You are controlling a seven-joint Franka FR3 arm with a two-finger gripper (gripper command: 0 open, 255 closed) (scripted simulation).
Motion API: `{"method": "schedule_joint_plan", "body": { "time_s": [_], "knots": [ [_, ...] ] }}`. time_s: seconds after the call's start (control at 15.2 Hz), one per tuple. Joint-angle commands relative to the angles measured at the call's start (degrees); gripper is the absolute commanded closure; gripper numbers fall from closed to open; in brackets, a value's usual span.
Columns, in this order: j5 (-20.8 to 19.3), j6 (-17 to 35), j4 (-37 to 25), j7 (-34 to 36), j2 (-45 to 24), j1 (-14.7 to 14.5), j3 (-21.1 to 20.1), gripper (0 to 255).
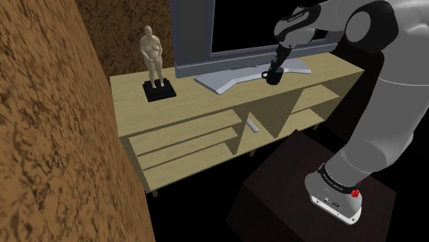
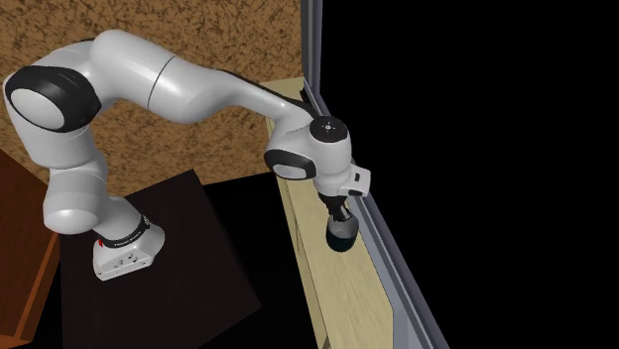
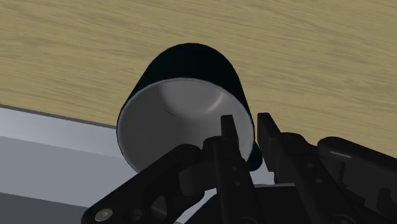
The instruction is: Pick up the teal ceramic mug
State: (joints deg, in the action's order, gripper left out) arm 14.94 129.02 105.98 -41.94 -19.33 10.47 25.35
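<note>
The mug (image 1: 273, 76) is very dark teal outside and pale inside. My gripper (image 1: 276, 68) is shut on it, one finger inside the rim and one outside by the handle, as the wrist view shows (image 3: 245, 137). The mug (image 3: 191, 73) hangs tilted a little above the wooden cabinet top (image 3: 95, 44), beside the grey TV base (image 3: 44, 137). From the second exterior view the mug (image 2: 341, 236) hangs under the gripper (image 2: 339, 220), close to the screen's lower edge.
A TV (image 1: 206, 31) stands on its grey base (image 1: 230, 80) on the long wooden cabinet (image 1: 130, 89). A tan figurine (image 1: 152, 60) on a black plinth stands toward the shoulder view's left. A small grey object (image 1: 252, 126) lies on a shelf below. A rough brown wall (image 1: 48, 137) is at left.
</note>
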Motion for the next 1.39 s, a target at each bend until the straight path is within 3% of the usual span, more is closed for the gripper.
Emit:
{"method": "schedule_joint_plan", "body": {
  "time_s": [0.0,1.32],
  "knots": [
    [0.5,2.9,-1.6,-0.1,-5.7,1.0,0.5,255],
    [-2.5,-8.2,-8.0,3.2,-1.0,-2.7,4.2,255]
  ]
}}
